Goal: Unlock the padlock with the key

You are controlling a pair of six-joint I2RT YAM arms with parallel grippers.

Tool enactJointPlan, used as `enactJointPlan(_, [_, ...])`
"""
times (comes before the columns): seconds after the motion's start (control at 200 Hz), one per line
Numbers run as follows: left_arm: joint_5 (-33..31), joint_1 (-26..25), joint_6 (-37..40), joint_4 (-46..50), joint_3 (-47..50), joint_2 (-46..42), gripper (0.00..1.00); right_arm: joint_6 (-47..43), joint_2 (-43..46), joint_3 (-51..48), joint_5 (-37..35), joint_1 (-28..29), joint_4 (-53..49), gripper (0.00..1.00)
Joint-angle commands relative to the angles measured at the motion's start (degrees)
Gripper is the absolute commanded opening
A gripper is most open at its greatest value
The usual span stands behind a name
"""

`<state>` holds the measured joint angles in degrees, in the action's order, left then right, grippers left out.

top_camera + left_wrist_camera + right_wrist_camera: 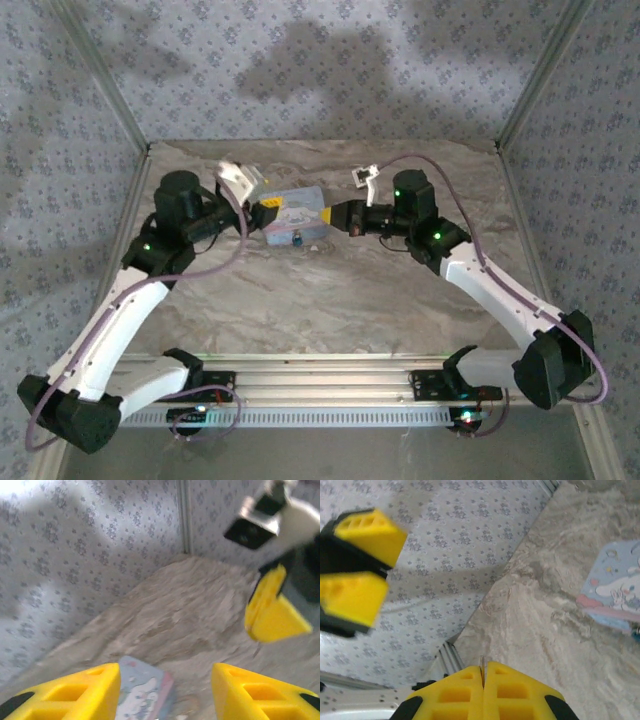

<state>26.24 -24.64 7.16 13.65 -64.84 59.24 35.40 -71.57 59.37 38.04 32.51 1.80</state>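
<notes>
The padlock (296, 214) is the small blue thing at the front edge of a flat box with a cartoon print, lying on the marble table between the two arms. My left gripper (268, 213) is at the box's left end. In the left wrist view that gripper (165, 679) is open, with the box (141, 692) low between the fingers, nearer the left one and apart from the right one. My right gripper (339, 218) is just right of the box. In the right wrist view it (483, 666) is shut on the key (482, 659), a thin metal blade poking out between the pads. The padlock (615, 597) lies off to the right there.
Patterned cloth walls (320, 70) and metal corner posts (530, 90) close in the table at the back and sides. A metal rail (320, 385) runs along the near edge between the arm bases. The right arm's cable (470, 225) loops above the table.
</notes>
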Motion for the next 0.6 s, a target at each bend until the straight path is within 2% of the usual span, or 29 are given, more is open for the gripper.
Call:
enactJointPlan(0.0, [13.9,2.3,-30.5,0.6,-2.1,2.2,0.5,-10.9,1.9,-1.8,-0.6,1.8,7.6,0.0])
enactJointPlan(0.08, [18.7,2.2,-39.1,-5.5,-0.1,3.3,0.48,-11.7,1.6,-2.0,1.4,2.4,10.6,0.0])
enactJointPlan(0.14, [20.5,2.0,-41.8,-9.0,1.6,3.2,0.46,-10.5,1.2,-2.0,3.1,2.5,12.9,0.0])
enactJointPlan(0.235, [20.1,1.6,-42.7,-12.3,4.9,1.7,0.48,-8.3,1.0,-2.2,4.3,2.9,16.5,0.0])
enactJointPlan(0.405, [19.4,1.3,-51.7,-26.6,13.9,-1.2,0.5,-2.4,0.0,-3.1,7.0,3.1,23.8,0.0])
enactJointPlan(0.49, [19.3,0.5,-52.8,-29.2,15.4,-1.9,0.49,-4.1,-0.3,-2.0,8.0,4.0,21.9,0.0])
enactJointPlan(0.595, [18.5,-0.6,-51.4,-26.0,14.2,-2.6,0.47,-10.3,-0.5,0.3,7.7,6.2,15.0,0.0])
